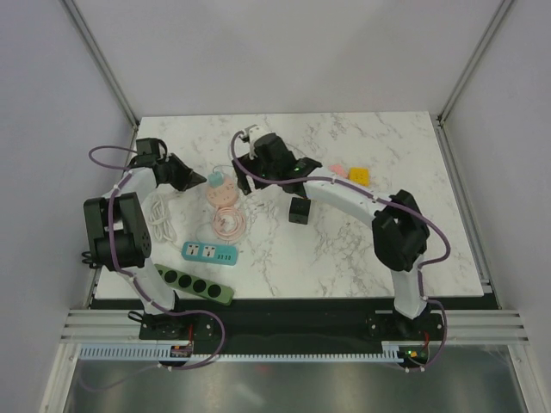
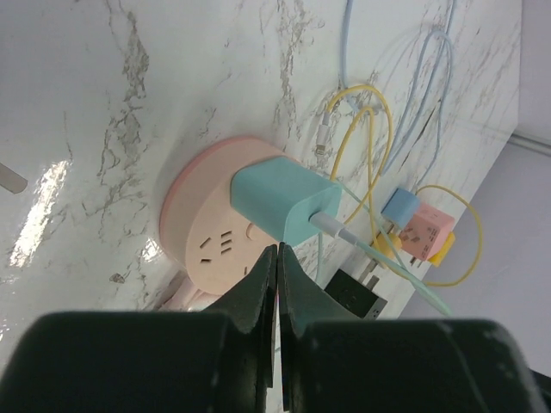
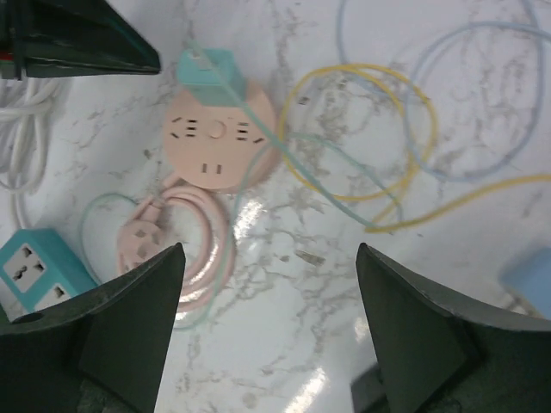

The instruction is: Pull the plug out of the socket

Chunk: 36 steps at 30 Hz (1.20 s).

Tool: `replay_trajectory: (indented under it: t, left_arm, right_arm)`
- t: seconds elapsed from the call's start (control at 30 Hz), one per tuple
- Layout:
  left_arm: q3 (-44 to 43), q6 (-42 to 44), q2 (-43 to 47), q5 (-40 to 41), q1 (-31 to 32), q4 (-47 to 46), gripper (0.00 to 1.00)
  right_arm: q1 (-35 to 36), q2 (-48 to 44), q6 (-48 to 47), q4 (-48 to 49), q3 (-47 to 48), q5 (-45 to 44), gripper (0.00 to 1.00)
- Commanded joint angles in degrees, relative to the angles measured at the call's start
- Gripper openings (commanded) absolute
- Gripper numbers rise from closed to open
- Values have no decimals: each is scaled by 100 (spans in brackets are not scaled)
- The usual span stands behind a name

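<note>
Teal plug (image 1: 217,180) on round pink socket (image 1: 224,195)

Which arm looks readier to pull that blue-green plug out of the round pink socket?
Probably right. The right hand is open to the right of the pink socket, so it could close on the teal plug. The left hand sits beside the plug but is shut and must open first.

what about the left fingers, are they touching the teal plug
Apart. The right wrist view shows a strip of bare table between the left fingers and the teal plug.
</note>
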<state>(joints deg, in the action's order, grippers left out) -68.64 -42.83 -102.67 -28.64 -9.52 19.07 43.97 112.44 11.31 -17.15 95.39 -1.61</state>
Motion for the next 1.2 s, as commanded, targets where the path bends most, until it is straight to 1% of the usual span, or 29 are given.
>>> replay_trajectory:
  t: [0.0, 0.13, 0.2, 0.27, 0.3, 0.33, 0.37, 0.47, 0.9, 1.07, 1.17]
  left_arm:
    - [0, -138, -130, -194, -32, -193, 6]
    - [-9, -129, -235, -133, -50, -176, 6]
    - [-9, -129, -262, -106, -41, -176, 5]
    - [0, -129, -323, -98, -41, -167, 5]
    - [0, -129, -350, -98, -41, -167, 4]
    - [0, -138, -393, -98, -41, -167, 2]
    - [0, -147, -420, -115, -41, -167, 2]
    - [0, -173, -464, -107, -41, -158, 2]
    - [132, -410, -693, -133, 38, -158, 2]
    - [132, -419, -719, -63, 55, -105, 2]
    - [105, -419, -737, -45, 55, -79, 2]
  right_arm:
    - [358, 540, 91, 414, 663, -375, 89]
    - [587, 1549, 231, 379, 1734, -279, 88]
    - [674, 1815, 301, 335, 2017, -287, 88]
    - [736, 2097, 310, 343, 2255, -515, 87]
    - [754, 2237, 293, 335, 2377, -603, 86]
    - [771, 2299, 284, 352, 2422, -674, 85]
    - [780, 2352, 284, 387, 2457, -744, 80]
    - [789, 2484, 258, 607, 2458, -832, 74]
    - [886, 2958, 3, 1327, 2739, -1193, 72]
    - [912, 3196, -41, 1389, 3011, -1201, 71]
    - [921, 3380, -50, 1381, 3230, -1280, 68]
